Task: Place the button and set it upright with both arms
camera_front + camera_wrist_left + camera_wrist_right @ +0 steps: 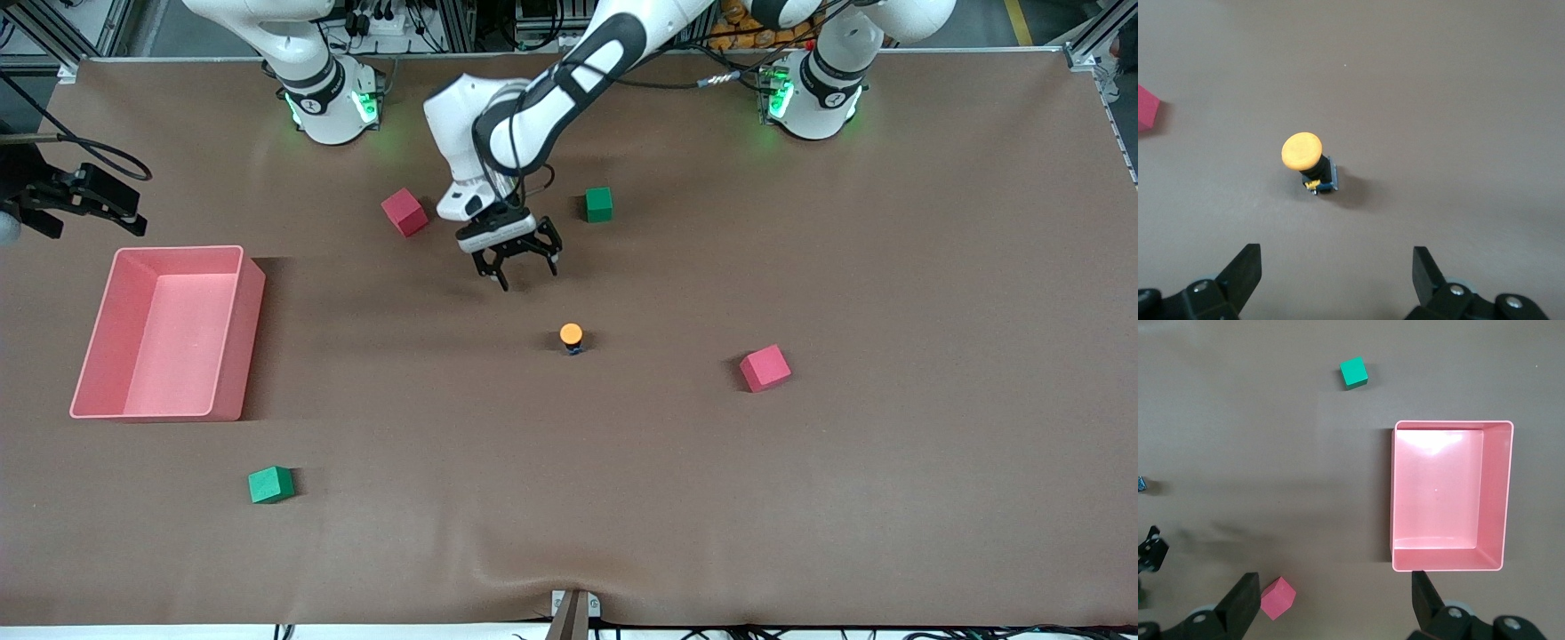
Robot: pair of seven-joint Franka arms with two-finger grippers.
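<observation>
The button (571, 337) stands upright near the middle of the table, orange cap on top of its black-and-blue body (1313, 167). My left gripper (526, 274) hangs open and empty above the table, a short way from the button toward the robots' bases. In the left wrist view the button lies clear of the left gripper (1336, 252), touching neither finger. My right gripper (1335, 587) waits high up, open and empty, over the table between the pink bin (1495, 497) and a red cube (1278, 597).
The pink bin (249, 311) sits toward the right arm's end. One red cube (404, 212) and one green cube (598, 204) lie near the left gripper. Another red cube (765, 367) lies toward the left arm's end. A second green cube (270, 484) sits nearer the camera.
</observation>
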